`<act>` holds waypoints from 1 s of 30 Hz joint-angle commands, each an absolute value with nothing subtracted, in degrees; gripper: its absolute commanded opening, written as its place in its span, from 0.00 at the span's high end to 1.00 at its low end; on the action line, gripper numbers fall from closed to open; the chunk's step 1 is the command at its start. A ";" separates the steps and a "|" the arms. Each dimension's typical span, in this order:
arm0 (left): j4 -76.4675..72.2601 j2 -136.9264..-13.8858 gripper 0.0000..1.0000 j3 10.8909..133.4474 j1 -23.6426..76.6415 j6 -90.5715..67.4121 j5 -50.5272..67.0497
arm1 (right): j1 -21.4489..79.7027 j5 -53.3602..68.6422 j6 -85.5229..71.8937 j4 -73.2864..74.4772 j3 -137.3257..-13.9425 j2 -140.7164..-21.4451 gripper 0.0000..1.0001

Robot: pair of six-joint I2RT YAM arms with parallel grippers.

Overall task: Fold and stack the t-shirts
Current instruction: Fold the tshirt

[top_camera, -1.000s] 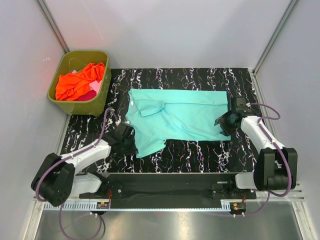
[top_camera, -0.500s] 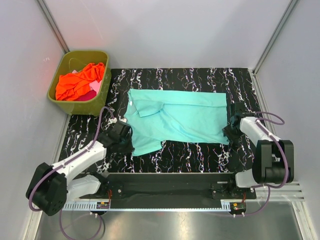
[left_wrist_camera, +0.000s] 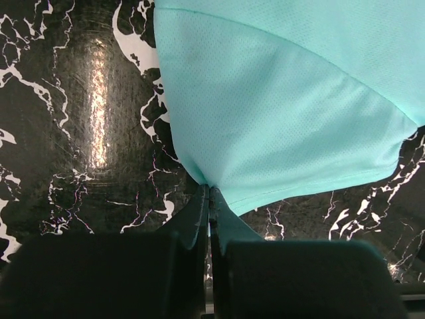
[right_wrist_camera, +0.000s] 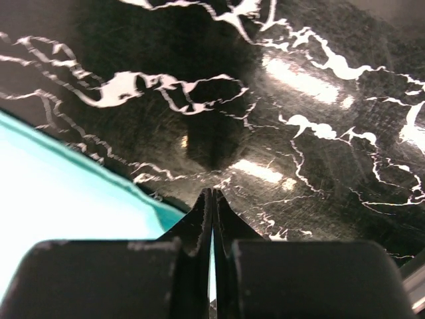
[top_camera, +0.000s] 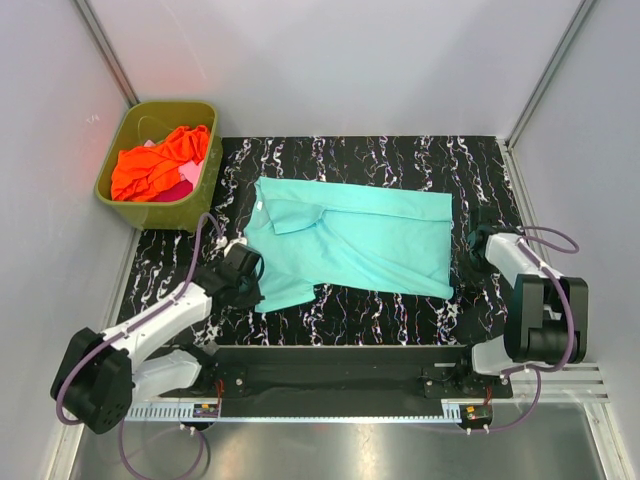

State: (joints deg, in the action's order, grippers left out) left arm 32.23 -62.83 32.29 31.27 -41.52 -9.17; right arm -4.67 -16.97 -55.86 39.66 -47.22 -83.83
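One teal t-shirt (top_camera: 360, 235) is spread flat on the marbled table (top_camera: 400, 160), pinched at one corner by the left gripper (left_wrist_camera: 209, 193), with the right gripper (right_wrist_camera: 211, 194) shut just beside it. One orange t-shirt (top_camera: 150, 165) and one pink t-shirt (top_camera: 190, 172) are heaped in one olive tub (top_camera: 203, 200).

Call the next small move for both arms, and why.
Probably keep the left tool shut and open the right one to grip the shirt, to start folding the near edge over. The left tool is shut on the near-left corner of the teal shirt, the right tool seems shut just beside its right edge, and the shirt lies spread flat.
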 commanded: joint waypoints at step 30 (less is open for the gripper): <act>32.43 -60.64 1.00 36.56 31.46 -40.96 -8.18 | -6.86 7.90 -20.13 34.80 -59.15 -93.95 0.58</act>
State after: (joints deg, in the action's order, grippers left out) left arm 33.43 -60.51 35.66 31.27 -41.82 -8.14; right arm -6.90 2.28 -26.30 33.15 -56.25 -93.14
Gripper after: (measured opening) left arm 0.009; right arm 0.426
